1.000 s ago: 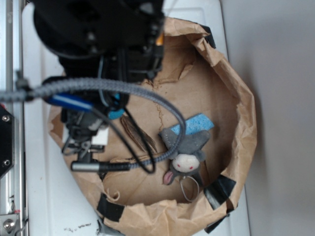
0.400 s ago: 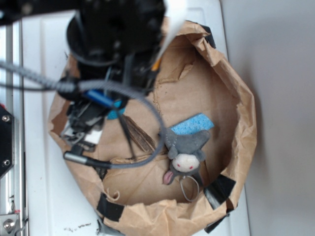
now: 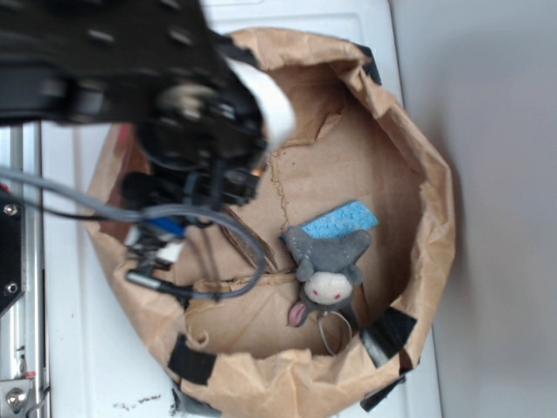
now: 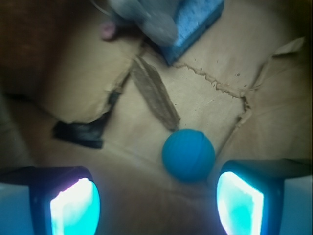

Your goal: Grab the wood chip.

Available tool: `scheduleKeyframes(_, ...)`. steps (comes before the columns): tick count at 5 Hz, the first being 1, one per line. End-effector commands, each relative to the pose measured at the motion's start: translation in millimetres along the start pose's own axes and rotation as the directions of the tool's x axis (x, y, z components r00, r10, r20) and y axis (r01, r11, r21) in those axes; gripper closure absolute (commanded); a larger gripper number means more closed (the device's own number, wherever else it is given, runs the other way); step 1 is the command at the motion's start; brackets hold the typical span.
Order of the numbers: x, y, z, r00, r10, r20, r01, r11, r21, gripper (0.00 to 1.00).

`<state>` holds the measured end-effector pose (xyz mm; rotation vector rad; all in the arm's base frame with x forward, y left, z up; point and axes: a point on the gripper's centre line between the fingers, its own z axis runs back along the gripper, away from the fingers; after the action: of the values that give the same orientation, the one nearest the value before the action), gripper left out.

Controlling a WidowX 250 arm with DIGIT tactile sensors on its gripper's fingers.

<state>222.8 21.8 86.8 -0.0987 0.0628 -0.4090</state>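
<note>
The hand (image 4: 156,203) hung open above the brown paper bag (image 3: 426,183), its two glowing fingers (image 4: 74,208) spread wide and gripping nothing. The wood chip (image 4: 154,92) lay flat on the paper floor, one pointed end nearly touching a teal ball (image 4: 188,155) that sat between the fingers, the other reaching toward a blue sponge (image 3: 341,221) and a grey plush mouse (image 3: 326,270). From overhead only a cable crossed the chip.
</note>
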Motion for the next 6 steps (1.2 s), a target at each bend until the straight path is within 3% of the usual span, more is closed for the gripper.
scheduleKeyframes(1,48.9,15.6,-9.1,0.997,-0.024,0.075,0.018,0.997,0.079,0.0)
scheduleKeyframes(2,71.5,28.2,-25.9,0.996,-0.039,0.078,0.032,0.996,0.085,0.0)
scheduleKeyframes(3,80.1,31.7,-35.4,0.998,-0.015,0.06,0.01,0.996,0.087,0.1)
scheduleKeyframes(4,82.4,29.5,-32.2,0.997,-0.004,0.075,-0.002,0.997,0.075,1.0)
scheduleKeyframes(5,83.7,26.8,-21.5,0.994,-0.01,0.112,0.002,0.997,0.075,1.0)
scheduleKeyframes(6,76.6,34.3,2.2,0.99,0.01,0.14,-0.013,1.0,0.022,0.0)
